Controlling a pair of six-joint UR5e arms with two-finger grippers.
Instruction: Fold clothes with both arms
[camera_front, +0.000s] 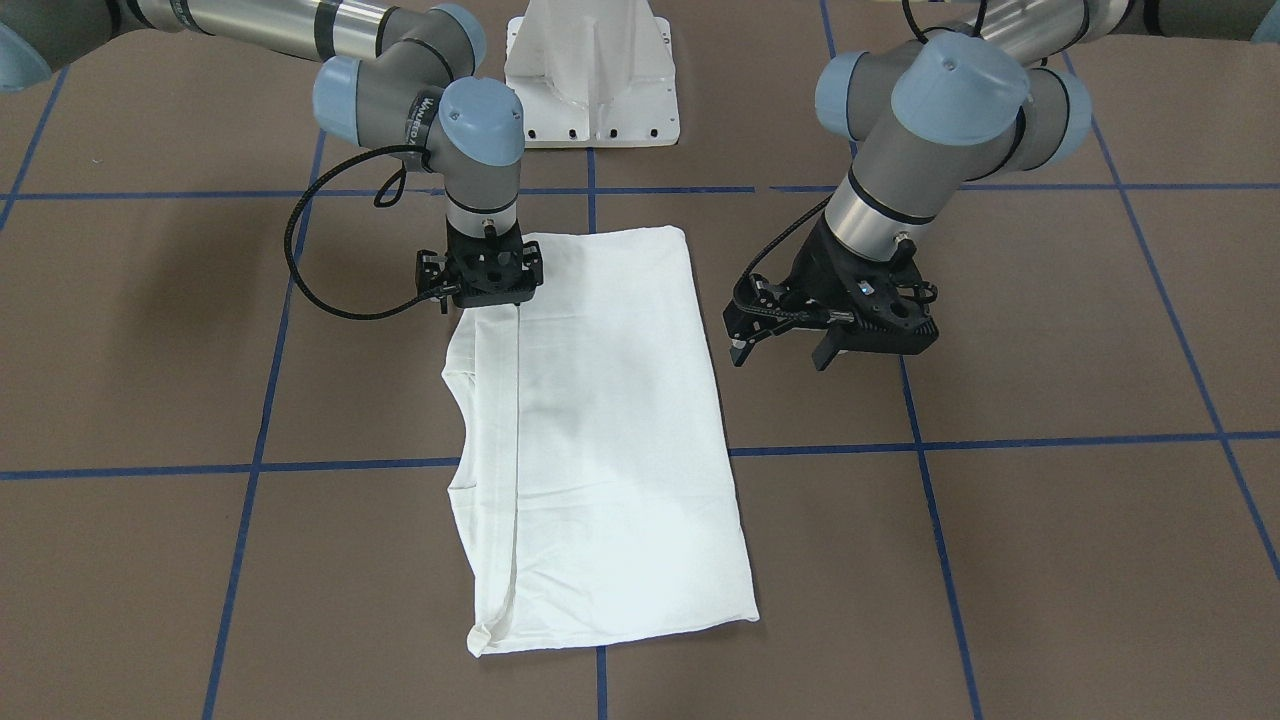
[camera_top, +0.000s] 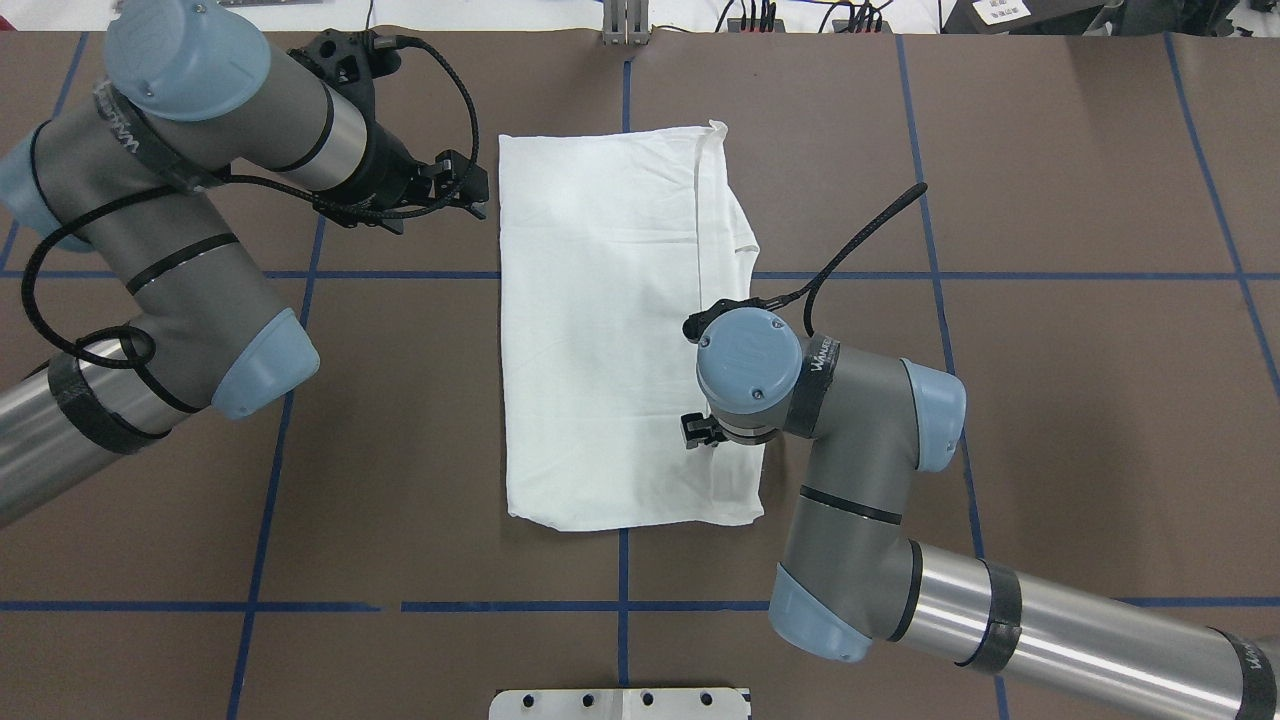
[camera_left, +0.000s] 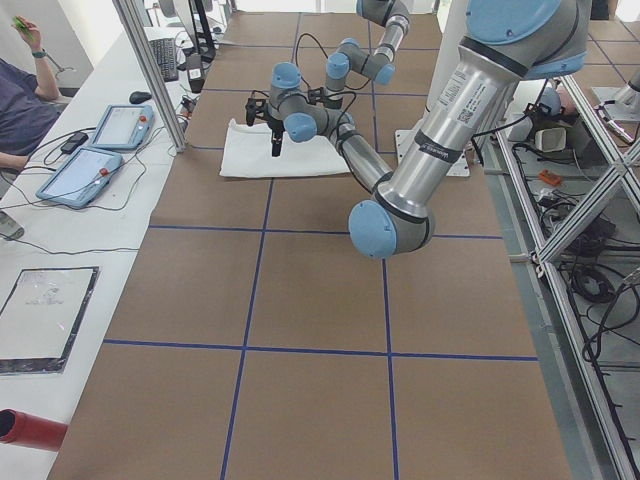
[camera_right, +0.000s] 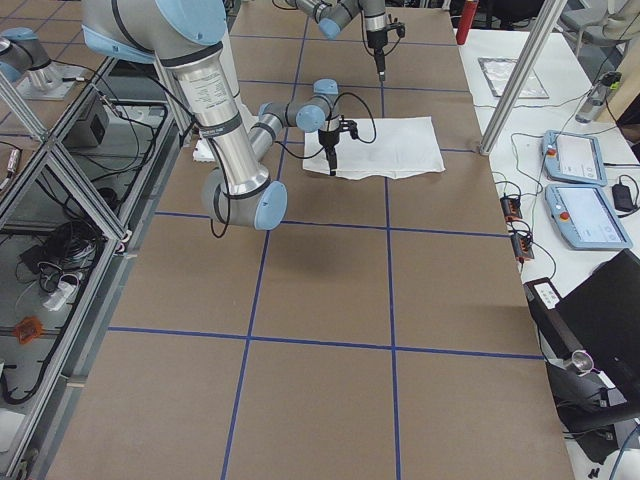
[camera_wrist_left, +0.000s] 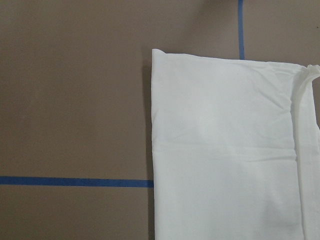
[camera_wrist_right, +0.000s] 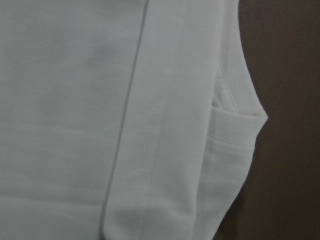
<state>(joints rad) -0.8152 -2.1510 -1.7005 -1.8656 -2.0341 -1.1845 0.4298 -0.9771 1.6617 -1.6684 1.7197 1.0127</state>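
The white T-shirt (camera_front: 610, 430) lies flat on the brown table as a long folded rectangle, with a narrow strip folded over along one long side. It also shows in the overhead view (camera_top: 600, 340). Its text, collar and tag are hidden. My left gripper (camera_front: 782, 355) is open and empty. It hovers beside the shirt's long edge, near the far corner in the overhead view (camera_top: 478, 190). My right gripper (camera_front: 487, 292) points straight down onto the folded strip. It is open too. The right wrist view shows the cloth (camera_wrist_right: 75, 125), very close, and some of the table.
The white pedestal base (camera_front: 592, 80) stands at the robot's side of the table. Blue tape lines (camera_front: 1050, 442) grid the brown surface. Tablets (camera_right: 575, 160) and cables lie on a side bench beyond the table's far edge.
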